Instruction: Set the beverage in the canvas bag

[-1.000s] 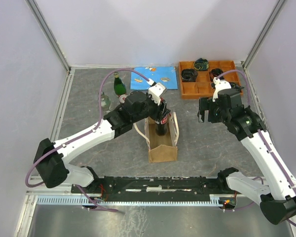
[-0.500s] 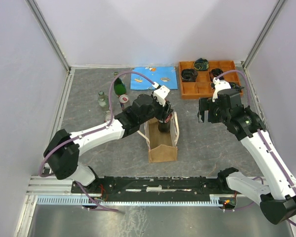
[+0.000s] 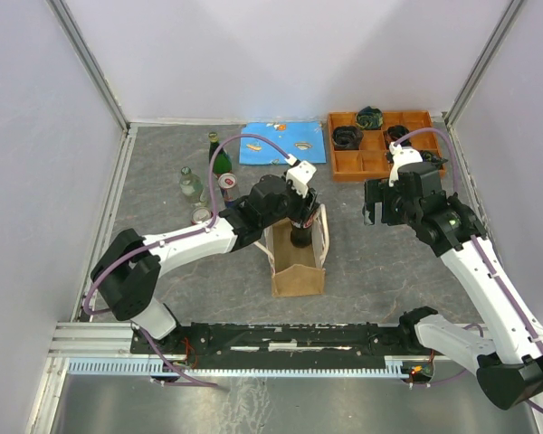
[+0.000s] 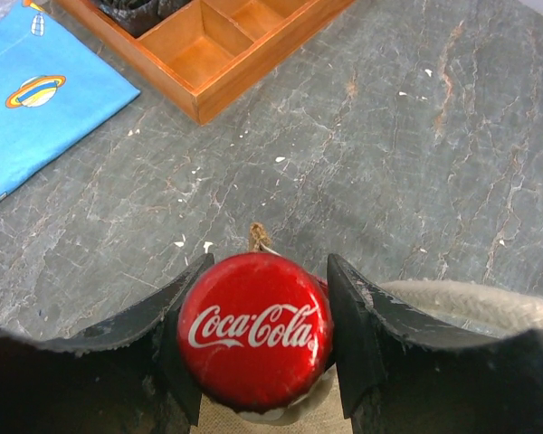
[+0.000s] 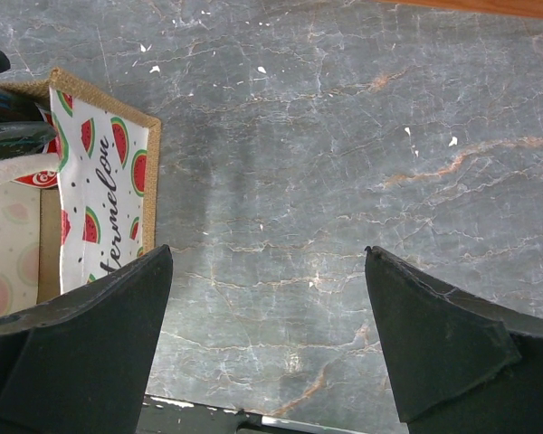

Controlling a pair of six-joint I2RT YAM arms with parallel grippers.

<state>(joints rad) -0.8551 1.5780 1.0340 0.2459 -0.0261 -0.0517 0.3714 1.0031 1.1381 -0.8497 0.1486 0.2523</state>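
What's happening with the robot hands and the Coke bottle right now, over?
Left gripper shut on Coke bottle. Bottle inside canvas bag open top, not yet released. Right gripper open, empty, off to the side. Nothing blocking.

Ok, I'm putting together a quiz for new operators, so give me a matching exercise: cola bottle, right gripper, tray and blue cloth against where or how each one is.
Things:
1. cola bottle
2. right gripper
3. tray
4. blue cloth

Places or states:
A. open, holding nothing
B. lying flat at the back edge, just left of the tray
C. in the back right corner
D. held in the left gripper at the far end of the bag

Pairs: 1-D, 2-A, 3-C, 4-B
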